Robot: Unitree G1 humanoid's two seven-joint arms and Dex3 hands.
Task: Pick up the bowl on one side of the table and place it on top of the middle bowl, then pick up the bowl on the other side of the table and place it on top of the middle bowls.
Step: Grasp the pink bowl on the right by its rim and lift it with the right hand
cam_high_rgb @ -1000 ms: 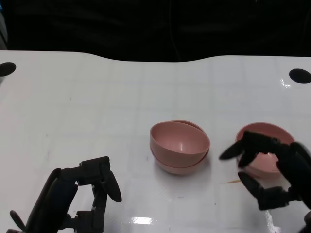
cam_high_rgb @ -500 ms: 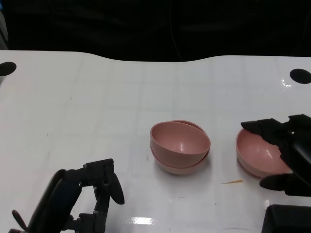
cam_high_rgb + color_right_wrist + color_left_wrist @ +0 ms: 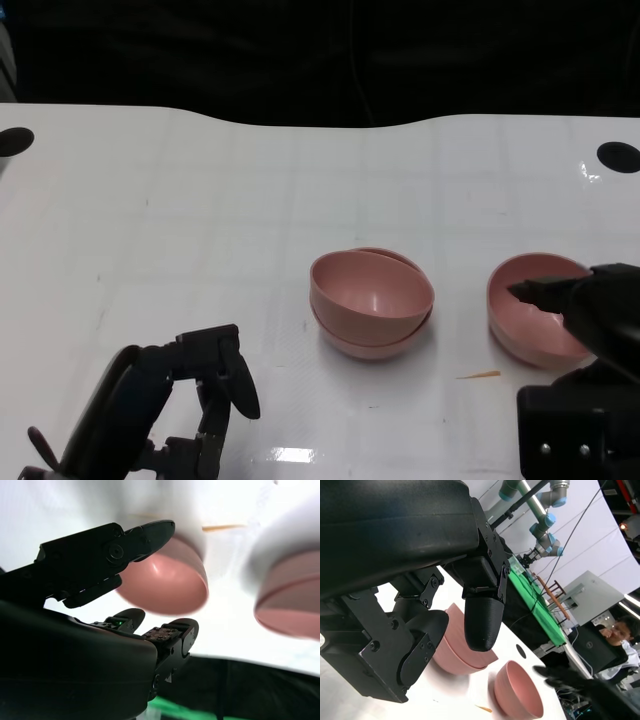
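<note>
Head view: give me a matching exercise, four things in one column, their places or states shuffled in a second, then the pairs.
Things:
1. stacked pink bowls
2. single pink bowl
3. left hand
4. right hand

Places or states:
A. low at the table's near left, holding nothing
B. middle of the table
C. on the table's right side, not yet lifted
D. fingers reaching over the single bowl's rim

Pairs: 1-B, 2-C, 3-A, 4-D

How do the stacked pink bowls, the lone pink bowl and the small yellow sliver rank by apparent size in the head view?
1. Stacked pink bowls: largest.
2. Lone pink bowl: close, partly hidden by the right hand, so unsure.
3. Small yellow sliver: smallest.
</note>
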